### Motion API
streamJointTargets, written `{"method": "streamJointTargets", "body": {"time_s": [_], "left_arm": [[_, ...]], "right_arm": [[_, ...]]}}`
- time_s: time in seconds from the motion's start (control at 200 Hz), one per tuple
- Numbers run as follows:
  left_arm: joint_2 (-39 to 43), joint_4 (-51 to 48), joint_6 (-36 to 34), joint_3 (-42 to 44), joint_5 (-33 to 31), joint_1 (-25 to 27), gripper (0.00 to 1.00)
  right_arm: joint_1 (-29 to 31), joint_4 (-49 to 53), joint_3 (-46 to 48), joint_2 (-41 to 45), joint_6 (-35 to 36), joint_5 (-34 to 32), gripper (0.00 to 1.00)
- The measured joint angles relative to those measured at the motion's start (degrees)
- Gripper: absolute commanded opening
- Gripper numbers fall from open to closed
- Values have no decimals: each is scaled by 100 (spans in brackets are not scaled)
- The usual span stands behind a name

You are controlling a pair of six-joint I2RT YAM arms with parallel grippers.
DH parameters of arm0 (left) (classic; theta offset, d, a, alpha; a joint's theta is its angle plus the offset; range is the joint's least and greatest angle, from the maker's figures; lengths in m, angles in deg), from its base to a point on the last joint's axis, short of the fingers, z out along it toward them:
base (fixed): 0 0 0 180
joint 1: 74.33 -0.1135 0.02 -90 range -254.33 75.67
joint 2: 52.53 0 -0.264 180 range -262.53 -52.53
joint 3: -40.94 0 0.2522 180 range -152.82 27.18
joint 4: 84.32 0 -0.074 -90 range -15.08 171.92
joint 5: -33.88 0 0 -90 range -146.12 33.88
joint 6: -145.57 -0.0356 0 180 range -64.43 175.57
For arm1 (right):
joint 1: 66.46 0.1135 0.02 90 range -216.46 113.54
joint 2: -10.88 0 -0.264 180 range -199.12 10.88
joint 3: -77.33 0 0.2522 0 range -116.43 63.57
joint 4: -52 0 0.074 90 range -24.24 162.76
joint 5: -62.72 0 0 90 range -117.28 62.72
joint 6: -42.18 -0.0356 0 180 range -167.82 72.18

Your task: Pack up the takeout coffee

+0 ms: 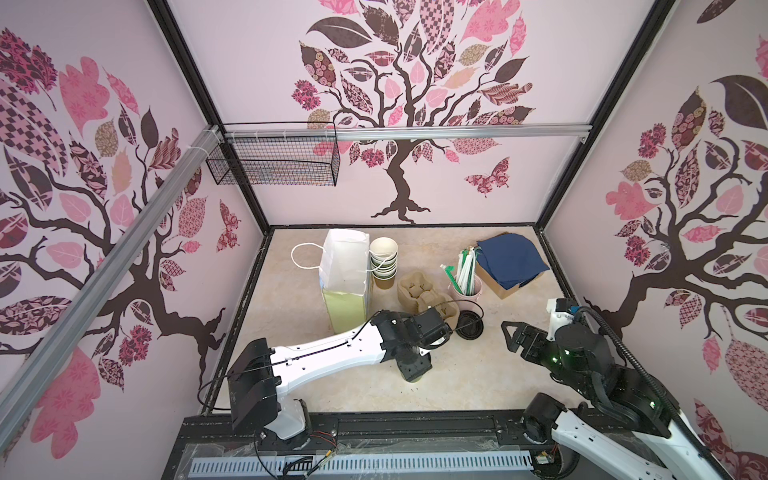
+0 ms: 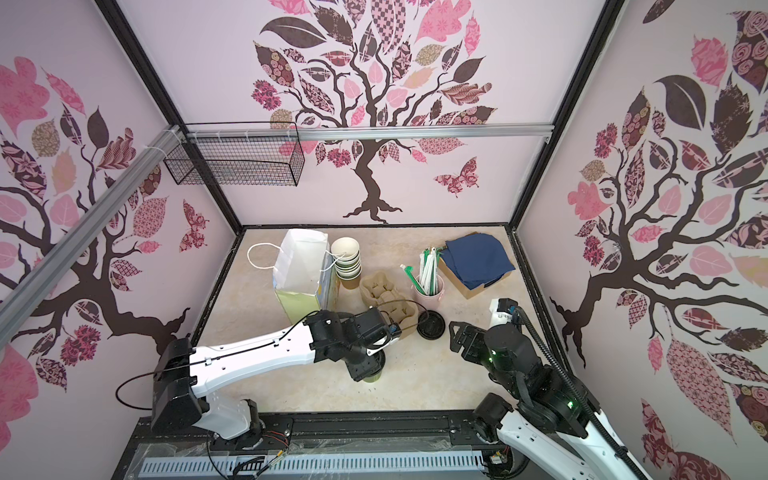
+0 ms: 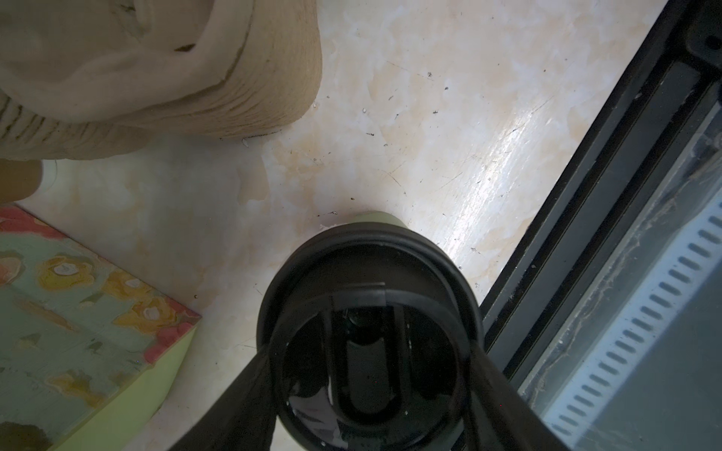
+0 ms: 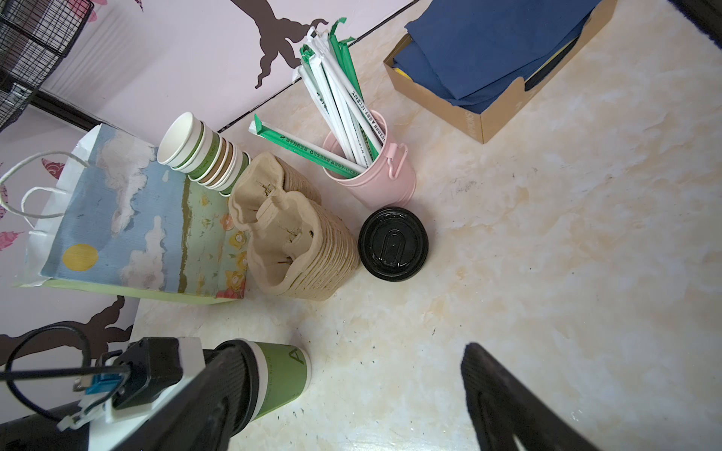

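Left arm over the cup, right arm off to the side.
Your left gripper [image 2: 368, 370] sits right on top of the green-sided paper cup [image 2: 372, 378], with only a green sliver peeking out beneath. Your right gripper [image 2: 455, 336] hangs with jaws spread, near the stack of flat black plastic lids [image 2: 431, 325], which is just beside the brown pulp cup carriers [image 2: 384, 301].

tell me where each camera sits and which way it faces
Both top views: high above the robot's bases, looking down toward the back wall; table, left arm, right arm show.
Left wrist: on the left arm, facing down; left claw grips the takeout coffee.
Right wrist: on the right arm, facing across the table toward the paper bag; right claw open.
Shared: both wrist views show the takeout coffee and carrier stack.
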Motion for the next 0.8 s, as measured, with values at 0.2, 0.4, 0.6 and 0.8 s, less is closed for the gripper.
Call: {"method": "streamJointTargets", "body": {"time_s": [0.2,0.4,0.6,0.8], "left_arm": [[-33,26,0,37,0,0,65],[-42,111,4,83,-2,0,65],[2,232,39,170,2,-2,64],[98,345,111,315,28,-2,63]], "right_arm": [[0,0,0,0,0,0,90],[0,2,0,0,0,0,90],[0,2,0,0,0,0,90],[0,7,0,0,-2,46,90]]}}
